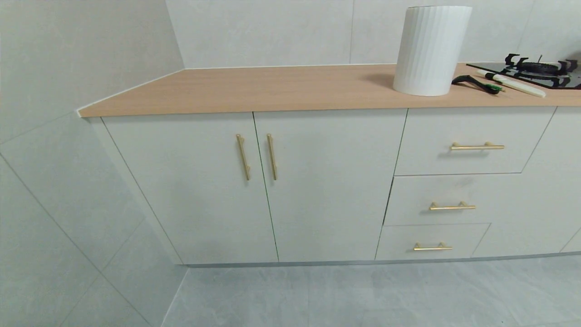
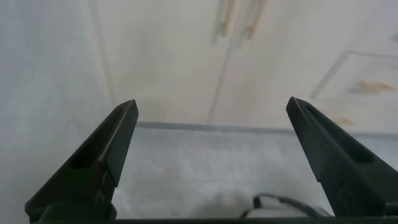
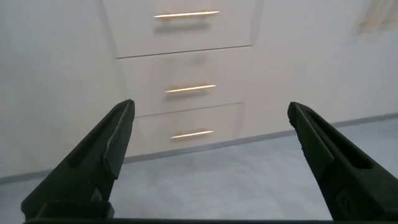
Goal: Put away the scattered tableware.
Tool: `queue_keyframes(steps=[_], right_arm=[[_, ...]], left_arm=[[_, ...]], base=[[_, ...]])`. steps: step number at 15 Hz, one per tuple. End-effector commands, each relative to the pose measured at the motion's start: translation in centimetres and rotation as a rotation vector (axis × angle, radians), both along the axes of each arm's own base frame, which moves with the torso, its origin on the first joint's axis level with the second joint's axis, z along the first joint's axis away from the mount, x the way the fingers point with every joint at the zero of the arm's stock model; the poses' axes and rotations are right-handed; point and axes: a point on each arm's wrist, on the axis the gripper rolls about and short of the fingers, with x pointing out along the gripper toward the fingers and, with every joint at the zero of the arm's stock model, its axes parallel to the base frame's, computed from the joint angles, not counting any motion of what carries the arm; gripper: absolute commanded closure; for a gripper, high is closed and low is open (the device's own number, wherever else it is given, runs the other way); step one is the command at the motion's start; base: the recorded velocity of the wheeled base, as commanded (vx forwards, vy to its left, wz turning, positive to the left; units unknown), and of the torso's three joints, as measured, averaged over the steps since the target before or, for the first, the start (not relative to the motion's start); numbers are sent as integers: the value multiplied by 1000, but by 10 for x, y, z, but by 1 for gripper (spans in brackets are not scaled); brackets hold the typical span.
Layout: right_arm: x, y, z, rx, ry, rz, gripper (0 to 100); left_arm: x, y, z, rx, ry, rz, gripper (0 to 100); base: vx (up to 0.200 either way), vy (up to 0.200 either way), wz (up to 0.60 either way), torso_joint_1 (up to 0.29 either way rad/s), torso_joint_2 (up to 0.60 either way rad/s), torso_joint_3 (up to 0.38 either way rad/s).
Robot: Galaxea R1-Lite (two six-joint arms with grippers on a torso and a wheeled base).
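On the wooden countertop (image 1: 254,88) at the right lie a black utensil (image 1: 476,83) and a white-handled utensil (image 1: 513,84), just right of a tall white ribbed cylinder container (image 1: 430,50). My left gripper (image 2: 211,112) hangs low, open and holding nothing, facing the cabinet doors and the floor. My right gripper (image 3: 210,112) is open too and holds nothing, pointed at the stack of drawers (image 3: 186,93).
White cabinet with two doors bearing gold handles (image 1: 257,156) and three drawers with gold handles (image 1: 476,146). A black gas hob (image 1: 542,71) sits at the far right of the counter. Tiled wall on the left, grey tiled floor (image 1: 363,295) in front.
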Motion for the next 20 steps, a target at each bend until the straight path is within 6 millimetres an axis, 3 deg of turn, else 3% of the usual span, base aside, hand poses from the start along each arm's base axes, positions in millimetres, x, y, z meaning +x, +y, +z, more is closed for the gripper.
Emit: queue_keyframes(steps=[1, 5, 8, 11, 14, 17, 20], right_arm=[[-23, 1, -11, -20, -86, -163, 0], [-18, 2, -45, -25, -57, -244, 0], [-12, 3, -63, -32, -5, -229, 0], [-10, 6, -65, -28, 4, -61, 0], [-9, 9, -65, -30, 0, 86, 0], [-9, 12, -72, 5, 64, 235, 0], [-8, 13, -71, 3, 51, 250, 0]], left_arm=[[-14, -1, -14, 0, -62, 98, 0], [-22, -11, -48, 43, -93, 236, 0], [-8, -10, -69, 81, -67, 299, 0], [9, -12, -98, 265, -71, 211, 0], [11, -15, -104, 209, -65, 66, 0], [11, -15, -103, 207, -69, 57, 0], [11, -15, -103, 202, -69, 58, 0]], base=[[0, 0, 0, 0, 0, 0], [0, 0, 0, 0, 0, 0], [0, 0, 0, 0, 0, 0], [0, 0, 0, 0, 0, 0], [0, 0, 0, 0, 0, 0], [0, 0, 0, 0, 0, 0], [0, 0, 0, 0, 0, 0]])
